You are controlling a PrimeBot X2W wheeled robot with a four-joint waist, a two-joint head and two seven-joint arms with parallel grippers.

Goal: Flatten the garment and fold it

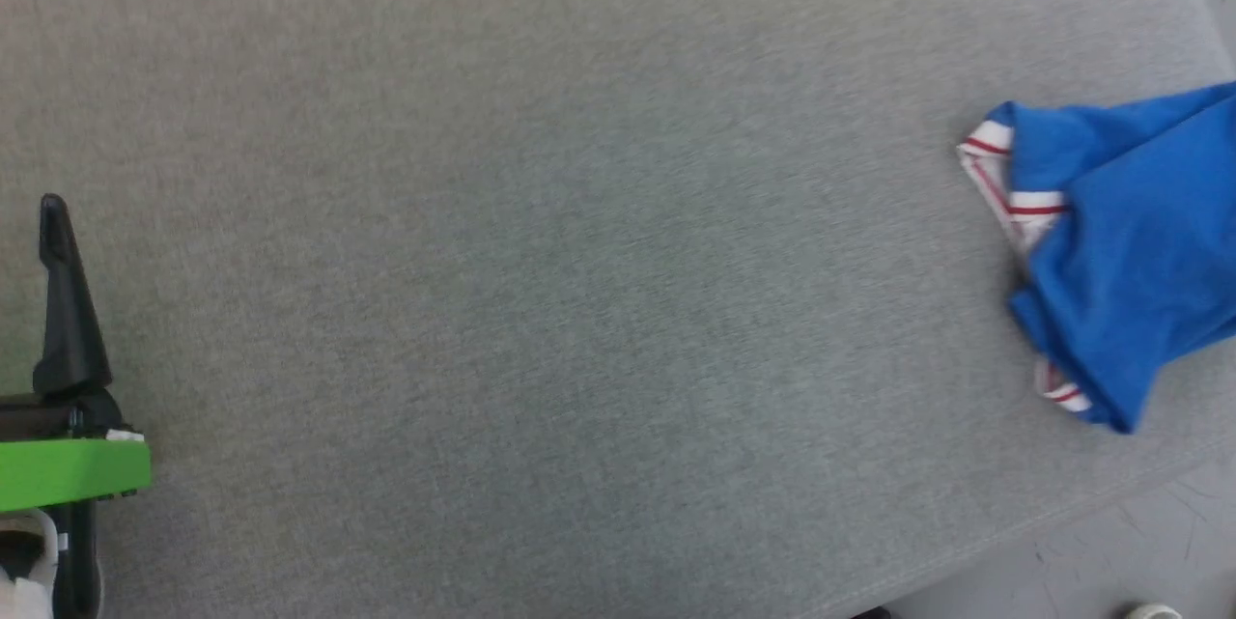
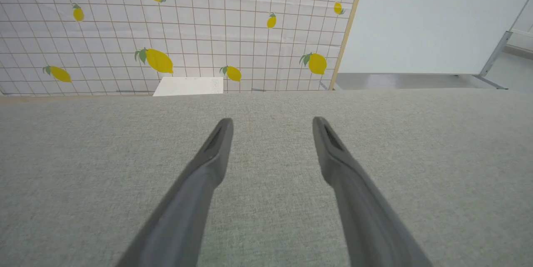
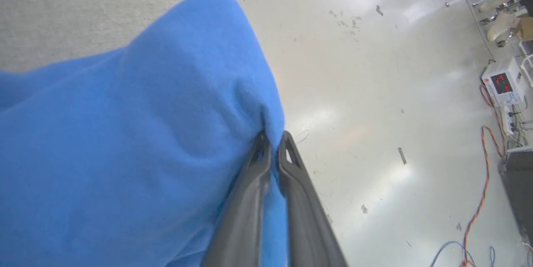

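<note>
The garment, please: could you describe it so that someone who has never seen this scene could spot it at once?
On the wide grey fabric surface, look to its right edge by the pale floor. The crumpled royal-blue garment there, pinched by the right gripper, alone has red-and-white striped trim.

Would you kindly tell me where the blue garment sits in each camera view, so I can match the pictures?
Head view: the garment bunched at the right edge, red-and-white trim showing.
Left wrist view: the open left tool over the grey woven tabletop, lemon-print sheet beyond.
Right wrist view: across the left half, pinched by the shut right tool.
Shared landmark: the grey woven tabletop.
</note>
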